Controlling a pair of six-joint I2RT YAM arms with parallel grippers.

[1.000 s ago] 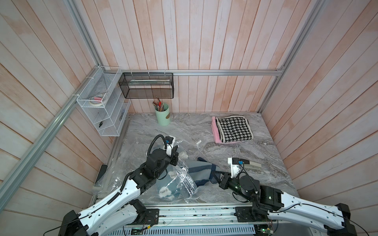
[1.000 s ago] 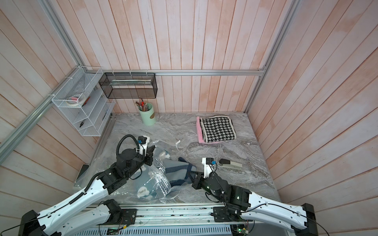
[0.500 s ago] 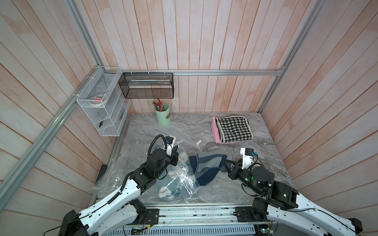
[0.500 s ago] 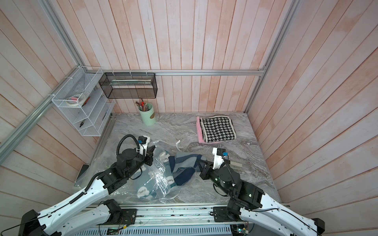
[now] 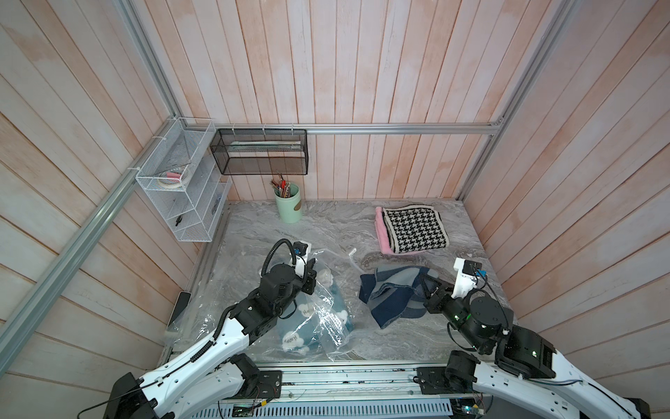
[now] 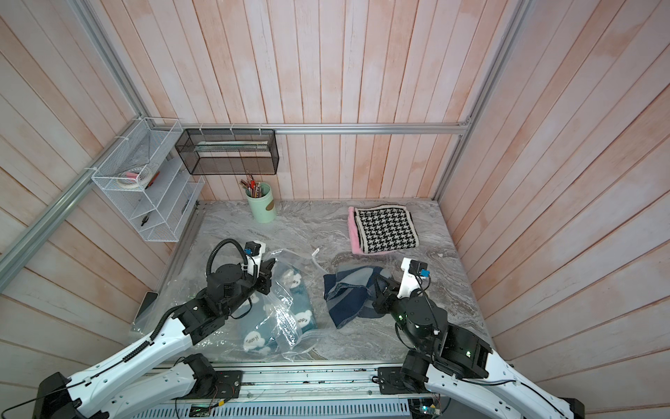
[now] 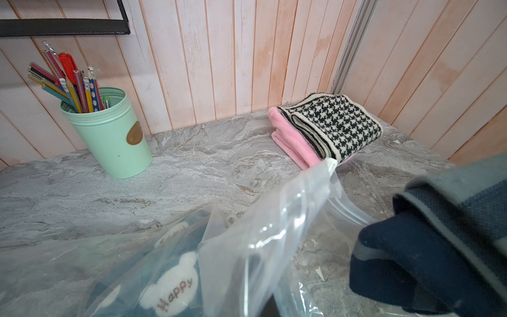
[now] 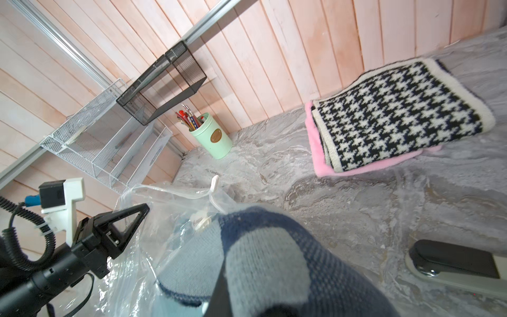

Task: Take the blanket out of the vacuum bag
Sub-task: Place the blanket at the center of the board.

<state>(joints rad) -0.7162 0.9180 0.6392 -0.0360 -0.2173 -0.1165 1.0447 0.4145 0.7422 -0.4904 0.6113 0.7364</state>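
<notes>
We note the right fingers (image 5: 428,286), clamped on the blue blanket (image 5: 391,295), have lifted it clear of the bag (image 5: 328,321) over the counter (image 5: 326,232), just beside the mouth. The left fingers (image 5: 311,271) stay shut on the bag's edge. We judge the extraction done and only the release pending, though a teal blanket (image 5: 301,326) remains inside.

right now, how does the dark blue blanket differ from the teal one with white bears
The dark blue blanket hangs outside the vacuum bag; the teal blanket is inside it. The dark blue one has pale blue patches; the teal one has white bears. The right gripper is shut on the dark blue one; nothing grips the teal one. The dark blue one is rumpled; the teal one lies fairly flat.
</notes>
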